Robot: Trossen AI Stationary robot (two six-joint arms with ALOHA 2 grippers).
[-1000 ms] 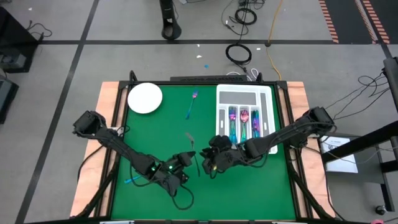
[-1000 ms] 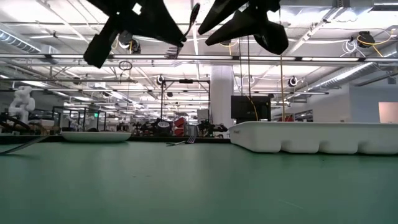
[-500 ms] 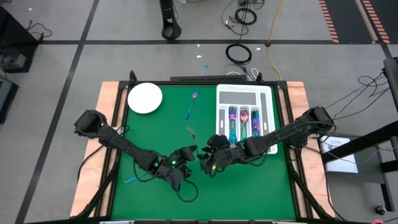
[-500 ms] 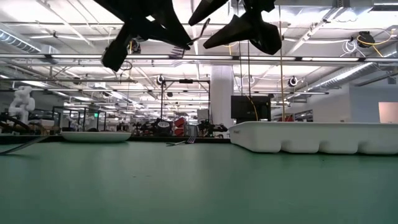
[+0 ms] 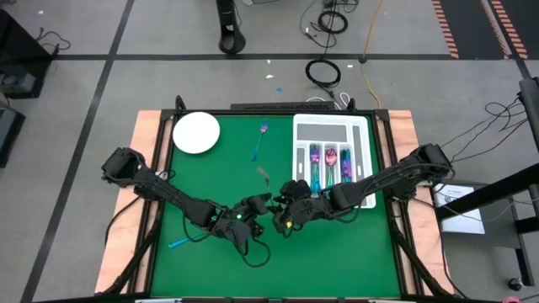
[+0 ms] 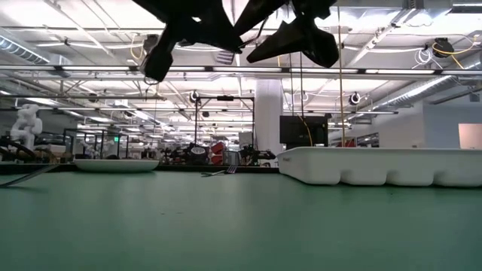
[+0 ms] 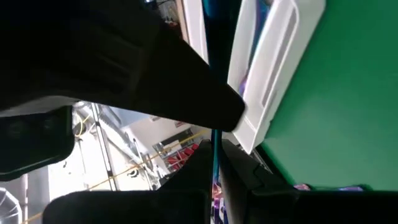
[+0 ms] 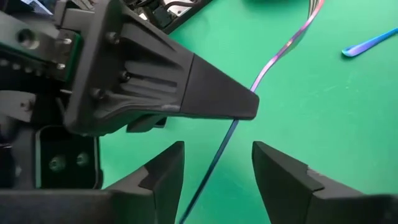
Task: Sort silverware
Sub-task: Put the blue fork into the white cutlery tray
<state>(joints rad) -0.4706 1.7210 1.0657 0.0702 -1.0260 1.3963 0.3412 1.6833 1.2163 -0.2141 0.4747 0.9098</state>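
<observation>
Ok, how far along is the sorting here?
Partly done. Done: a few pieces lie in the tray. In hand: the left gripper holds a slim piece in the air, and the open right gripper straddles it, likely a handover. Left: a fork mid-mat and a blue piece near the left edge.

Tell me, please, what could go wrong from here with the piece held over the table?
1. The left claw alone grips the slim utensil; the right claw is open around its handle. If the left releases before the right closes, it drops onto the green table.
2. The claws are very close, so a small misjudged move could bump them or twist the utensil.
</observation>
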